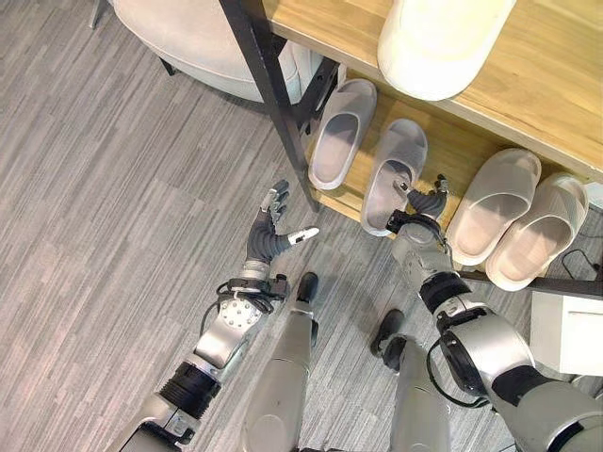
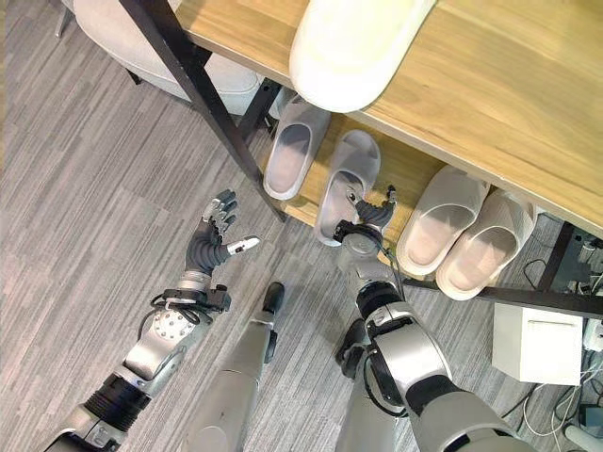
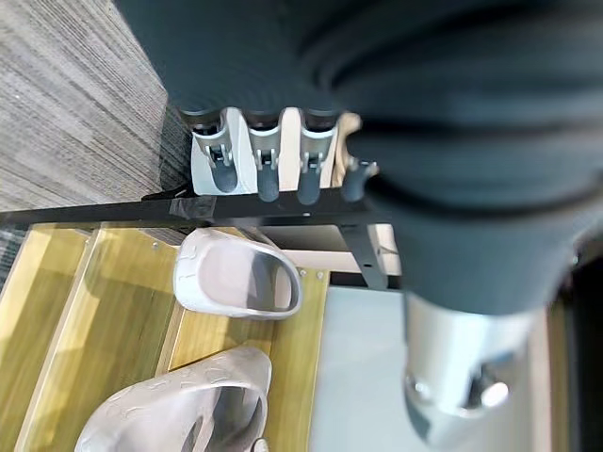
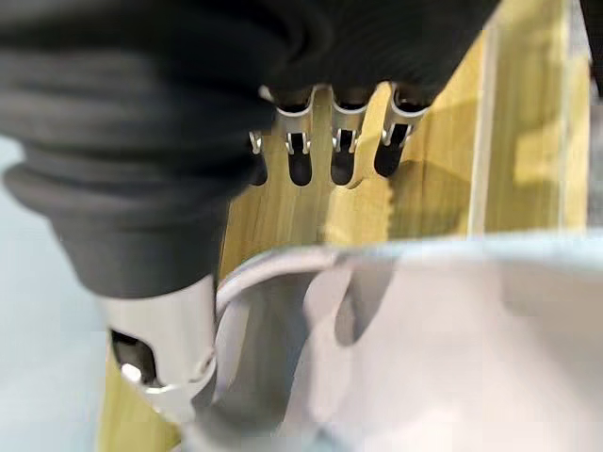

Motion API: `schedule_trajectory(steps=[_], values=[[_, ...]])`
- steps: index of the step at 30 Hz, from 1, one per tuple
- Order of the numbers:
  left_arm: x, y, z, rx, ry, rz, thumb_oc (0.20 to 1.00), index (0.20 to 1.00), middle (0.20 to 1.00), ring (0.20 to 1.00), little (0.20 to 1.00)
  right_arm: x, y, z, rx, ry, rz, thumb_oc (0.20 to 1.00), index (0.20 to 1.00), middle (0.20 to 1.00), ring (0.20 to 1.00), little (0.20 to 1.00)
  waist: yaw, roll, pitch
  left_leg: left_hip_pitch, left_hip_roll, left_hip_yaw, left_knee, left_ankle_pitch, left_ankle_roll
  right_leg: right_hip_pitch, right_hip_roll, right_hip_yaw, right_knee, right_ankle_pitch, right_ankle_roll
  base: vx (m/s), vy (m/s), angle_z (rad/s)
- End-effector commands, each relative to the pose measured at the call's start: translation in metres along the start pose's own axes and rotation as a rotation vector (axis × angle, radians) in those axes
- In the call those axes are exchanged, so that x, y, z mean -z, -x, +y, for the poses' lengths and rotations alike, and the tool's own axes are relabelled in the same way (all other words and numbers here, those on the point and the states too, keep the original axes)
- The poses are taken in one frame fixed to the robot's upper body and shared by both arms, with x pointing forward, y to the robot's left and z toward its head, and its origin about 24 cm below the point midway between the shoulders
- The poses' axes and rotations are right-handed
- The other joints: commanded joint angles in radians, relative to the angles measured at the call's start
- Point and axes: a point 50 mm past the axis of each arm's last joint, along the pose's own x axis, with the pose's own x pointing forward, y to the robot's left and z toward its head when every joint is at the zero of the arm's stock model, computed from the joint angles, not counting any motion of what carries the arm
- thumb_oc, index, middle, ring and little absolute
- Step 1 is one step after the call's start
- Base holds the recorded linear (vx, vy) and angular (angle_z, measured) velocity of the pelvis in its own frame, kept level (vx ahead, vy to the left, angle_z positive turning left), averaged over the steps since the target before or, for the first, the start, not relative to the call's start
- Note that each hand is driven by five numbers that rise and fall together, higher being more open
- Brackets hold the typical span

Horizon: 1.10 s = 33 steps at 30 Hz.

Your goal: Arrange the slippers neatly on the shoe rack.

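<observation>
A: From the head, the right hand (image 1: 421,209) sits at the right side of the pale grey foam slipper (image 1: 396,169) on the wooden shoe rack's (image 1: 448,151) lower shelf.

B: Its wrist view shows the thumb inside the foot opening and straight fingers past the rim, so probably just touching, not gripping. The left hand (image 1: 271,231) hangs spread over the floor.

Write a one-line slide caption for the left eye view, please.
Right hand at a grey slipper's side on the lower shelf; left hand open above floor.
</observation>
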Motion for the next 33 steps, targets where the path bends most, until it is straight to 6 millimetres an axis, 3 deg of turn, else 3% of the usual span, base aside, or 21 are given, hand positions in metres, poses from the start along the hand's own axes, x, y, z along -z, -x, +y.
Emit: schedule_trajectory(steps=[1,4,7,8,10,16,21,24,30,31,33], values=[[-0.015,-0.005,-0.004,0.04,0.036,-0.074,1.0,1.0,1.0,1.0,1.0,-0.007,0.006,0.021,-0.121,-0.151,0.036,1.0,1.0,1.0,1.0,1.0,0.034,0.004,0.016,0.013,0.005,-0.004,0.021,-0.147,0.019,0.116,0.007,0.024,-0.087,-0.065,0.051,0.03,-0.019,0.03],[-0.014,-0.006,-0.005,0.058,0.035,-0.06,1.0,1.0,1.0,1.0,1.0,-0.015,0.007,0.03,-0.176,-0.247,0.063,1.0,1.0,1.0,1.0,1.0,0.047,-0.001,0.022,0.012,0.004,-0.008,0.017,-0.145,0.017,0.119,0.005,0.022,-0.088,-0.066,0.051,0.02,-0.028,0.01],[-0.015,-0.006,-0.005,0.07,0.035,-0.062,1.0,1.0,1.0,1.0,1.0,-0.041,-0.001,0.036,-0.183,-0.333,0.033,1.0,1.0,1.0,1.0,1.0,0.065,0.003,0.03,0.007,0.0,-0.009,0.019,-0.145,0.016,0.115,0.0,0.017,-0.076,-0.069,0.053,0.01,-0.016,0.02],[-0.015,-0.006,-0.005,0.07,0.035,-0.063,1.0,1.0,1.0,1.0,1.0,-0.041,-0.001,0.036,-0.183,-0.333,0.033,1.0,1.0,1.0,1.0,1.0,0.065,0.003,0.03,0.007,0.0,-0.009,0.019,-0.145,0.016,0.115,0.0,0.017,-0.076,-0.069,0.053,0.0,-0.008,0.04],[-0.015,-0.004,-0.003,0.069,0.035,-0.065,1.0,1.0,1.0,1.0,1.0,-0.076,-0.01,0.032,-0.166,-0.424,-0.055,1.0,1.0,1.0,1.0,1.0,0.077,0.012,0.035,-0.004,-0.003,-0.006,0.032,-0.15,0.019,0.106,-0.005,0.017,-0.06,-0.074,0.053,0.0,0.002,0.12],[-0.019,-0.004,-0.005,0.098,0.017,-0.089,1.0,1.0,1.0,1.0,1.0,-0.103,-0.017,0.024,-0.16,-0.483,-0.128,1.0,1.0,1.0,1.0,1.0,0.085,0.021,0.034,-0.006,-0.006,-0.008,0.039,-0.153,0.019,0.101,-0.008,0.016,-0.05,-0.081,0.053,0.0,0.002,0.05],[-0.018,0.0,-0.005,0.124,0.011,-0.084,1.0,1.0,1.0,1.0,1.0,-0.114,-0.024,0.011,-0.146,-0.519,-0.162,1.0,1.0,1.0,1.0,1.0,0.089,0.03,0.034,0.003,-0.006,-0.006,0.033,-0.152,0.017,0.106,-0.01,0.018,-0.048,-0.082,0.056,0.0,0.0,0.0],[-0.011,0.004,-0.003,0.136,0.002,-0.053,1.0,1.0,1.0,1.0,1.0,-0.099,-0.023,0.01,-0.187,-0.455,-0.138,1.0,1.0,1.0,1.0,1.0,0.082,0.026,0.031,0.03,0.0,-0.002,0.016,-0.146,0.014,0.123,-0.006,0.021,-0.06,-0.075,0.056,0.0,0.0,0.0],[0.003,0.01,0.008,0.103,0.022,0.03,1.0,1.0,1.0,1.0,1.0,-0.053,-0.008,0.0,-0.301,-0.029,-0.193,1.0,1.0,1.0,1.0,1.0,0.038,0.01,0.018,0.147,0.025,0.015,-0.061,-0.122,0.007,0.226,0.018,0.022,-0.158,-0.04,0.054,-0.03,-0.027,-0.1],[0.004,0.011,0.008,0.103,0.023,0.031,1.0,1.0,1.0,1.0,1.0,-0.052,-0.007,0.0,-0.301,-0.027,-0.192,1.0,1.0,1.0,1.0,1.0,0.038,0.011,0.018,0.151,0.026,0.015,-0.064,-0.121,0.007,0.23,0.019,0.022,-0.161,-0.038,0.054,-0.1,-0.012,-0.21],[0.013,0.015,0.015,0.079,0.022,0.075,1.0,1.0,1.0,1.0,1.0,-0.02,0.015,-0.012,-0.41,0.069,-0.211,1.0,1.0,1.0,1.0,1.0,0.006,0.007,0.001,0.241,0.04,0.025,-0.152,-0.061,0.003,0.319,0.036,0.009,-0.266,0.026,0.054,-0.07,-0.025,-0.23]])
